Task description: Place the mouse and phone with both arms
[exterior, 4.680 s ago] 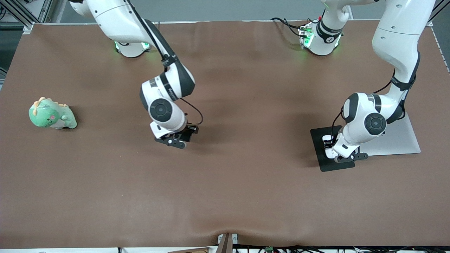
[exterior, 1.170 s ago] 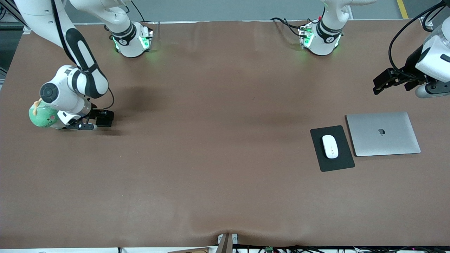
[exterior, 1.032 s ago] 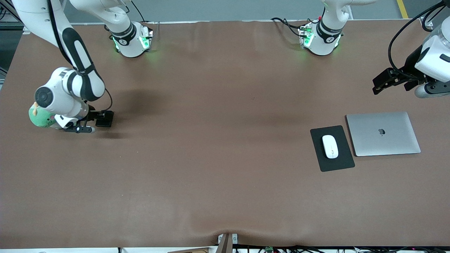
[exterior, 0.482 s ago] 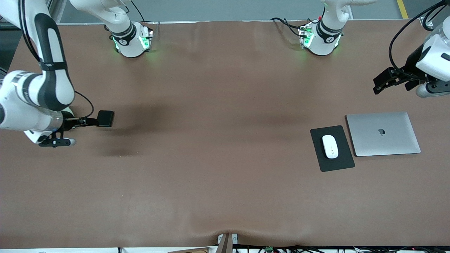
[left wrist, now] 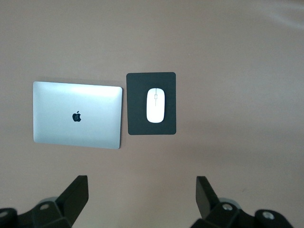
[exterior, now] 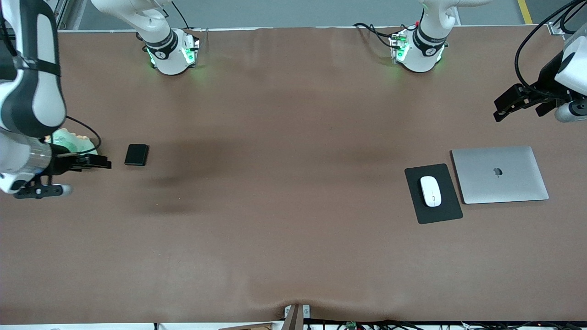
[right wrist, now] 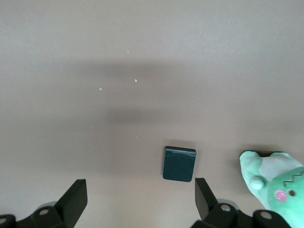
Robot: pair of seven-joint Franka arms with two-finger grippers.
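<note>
From the front camera you see the phone [exterior: 136,155] lying flat on the brown table [exterior: 284,206] toward the right arm's end, with nothing touching it. Just beside it, at its nine o'clock, sits a green plush toy [exterior: 73,142], partly covered by the right arm. The right gripper [exterior: 94,162] hangs over the table between toy and phone; from here you cannot tell how its fingers stand. Toward the left arm's end, the mouse [exterior: 430,191] rests on a black mouse pad [exterior: 433,193], and a closed silver laptop [exterior: 500,174] lies just beside the pad at its three o'clock. At the laptop's one o'clock, the left gripper [exterior: 509,103] hangs in the air over the table's edge, well apart from the mouse.

In the left wrist view you look straight down on the mouse [left wrist: 155,105], centred on the mouse pad [left wrist: 151,103], with the laptop [left wrist: 77,114] alongside. The left gripper [left wrist: 142,194] has its fingers [left wrist: 76,192] spread wide with nothing between them.

In the right wrist view the phone [right wrist: 179,163] lies on bare table, apart from the plush toy [right wrist: 278,183]. The right gripper [right wrist: 141,195] is splayed wide too, its fingers [right wrist: 204,194] gripping nothing.
</note>
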